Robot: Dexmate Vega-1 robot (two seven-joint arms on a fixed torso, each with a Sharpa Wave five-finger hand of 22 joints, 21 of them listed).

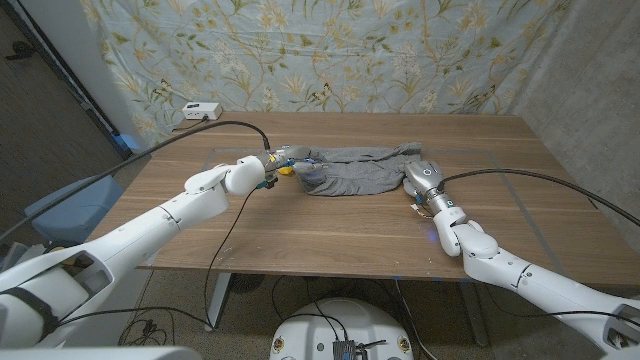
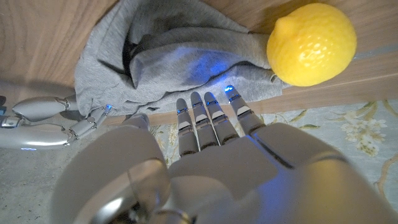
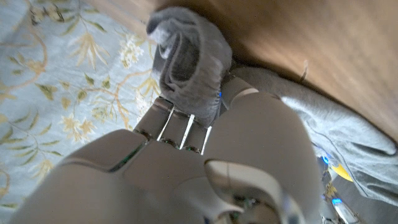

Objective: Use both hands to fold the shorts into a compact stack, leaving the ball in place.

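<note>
I can read no brand, label or writing anywhere, not on the shorts (image 1: 360, 172) and not on the small white box (image 1: 197, 111) that sits near the table's (image 1: 330, 240) far left corner, well apart from the shorts. By count I have one pair of grey shorts, one yellow ball (image 1: 285, 169), one white box and my two hands. The shorts lie crumpled across the middle of the table, toward its far side. The ball sits on the wood just beside the shorts' left end; in the left wrist view its dimpled yellow surface (image 2: 312, 43) looks to touch the cloth's edge (image 2: 180, 56). My left hand (image 1: 281, 160) is at that same left end of the shorts, next to the ball, fingers (image 2: 205, 115) stretched out side by side toward the fabric, and I cannot tell whether they have any of it. My right hand (image 1: 424, 180) is at the shorts' right end, and the right wrist view shows it holding a bunched fold of grey cloth (image 3: 186, 56) that stands up over the fingers (image 3: 177, 127).
</note>
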